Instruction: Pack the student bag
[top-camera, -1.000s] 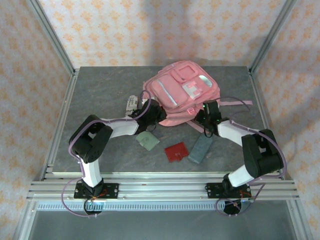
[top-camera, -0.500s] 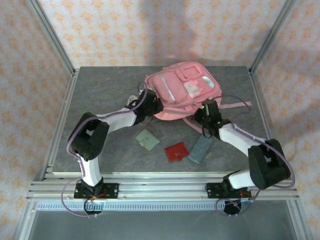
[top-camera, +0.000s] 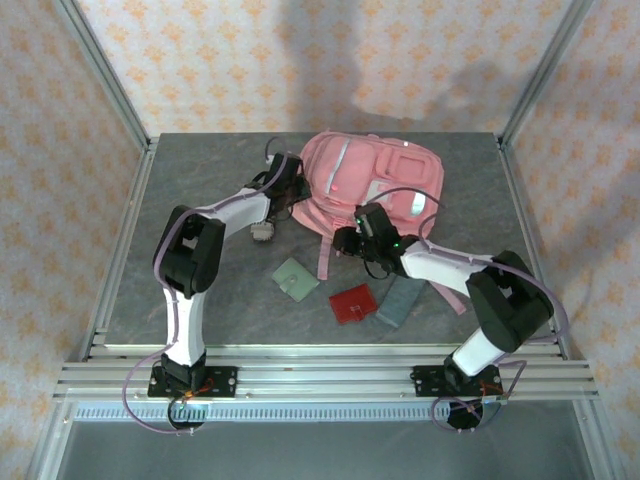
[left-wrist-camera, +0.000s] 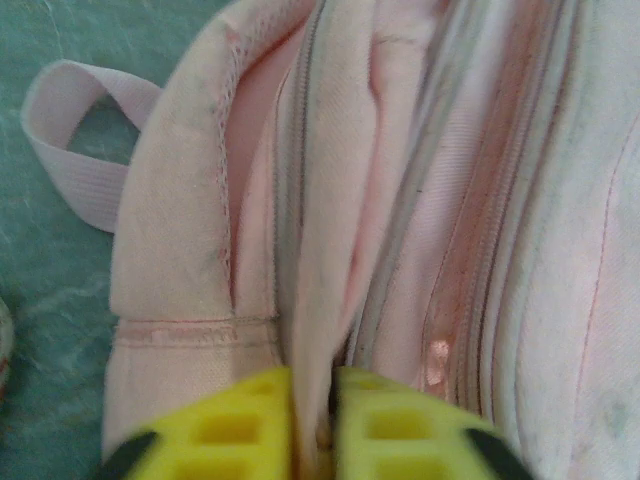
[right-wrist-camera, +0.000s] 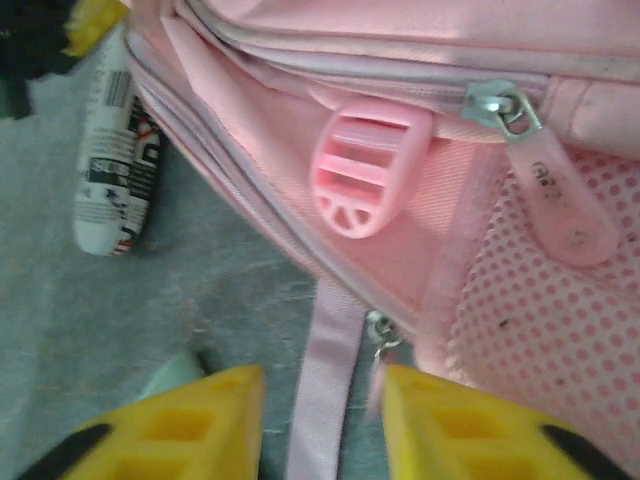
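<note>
**One pinching, one straddling**

From above, you are looking at the large pink fabric student bag (top-camera: 385, 175) lying at the rear middle of the grey table (top-camera: 200, 180). Your left gripper (top-camera: 287, 188) is pressing into its left edge. Your right gripper (top-camera: 347, 240) is hovering at its near edge, beside a pink webbing strap (top-camera: 324, 258). A grey-green square pouch (top-camera: 296, 279), a red square wallet (top-camera: 352, 303) and a blue-grey oblong case (top-camera: 401, 300) are lying nearer you, apart from the bag.

On your left wrist camera, the yellow fingers (left-wrist-camera: 245, 425) are sitting almost together, clamping a fold of the bag's pink fabric next to a grey zip.

On your right wrist camera, the yellow fingers (right-wrist-camera: 200, 420) are standing apart, straddling the strap without squeezing it. A pink plastic buckle (right-wrist-camera: 365, 180) is showing on the bag just beyond them. A white printed tube (right-wrist-camera: 112, 165) is lying on the table to the left.
</note>
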